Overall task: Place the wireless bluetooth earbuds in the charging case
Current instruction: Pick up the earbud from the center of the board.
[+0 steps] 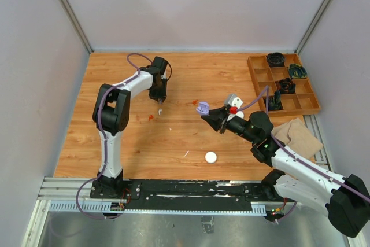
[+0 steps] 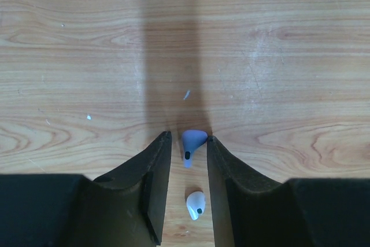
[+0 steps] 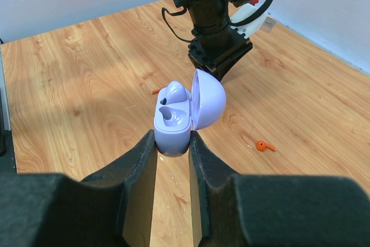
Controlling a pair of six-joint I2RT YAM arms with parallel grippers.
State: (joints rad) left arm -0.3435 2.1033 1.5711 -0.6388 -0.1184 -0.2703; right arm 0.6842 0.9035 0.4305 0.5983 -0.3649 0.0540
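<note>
Case point(image 3: 173, 122) held — orange earbud point(image 3: 264, 146), white puck point(image 1: 210, 156) loose; tray point(image 1: 295, 111) at rt.

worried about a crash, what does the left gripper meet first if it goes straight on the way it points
Probably the pale purple earbud between the fingertips of the left gripper, with the wooden table behind it.

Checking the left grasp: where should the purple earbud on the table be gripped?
Probably across the purple earbud's bulbous head, from straight above: it lies flat on the table, thin stem running along the left tool's gap, a white earbud close in front.
</note>
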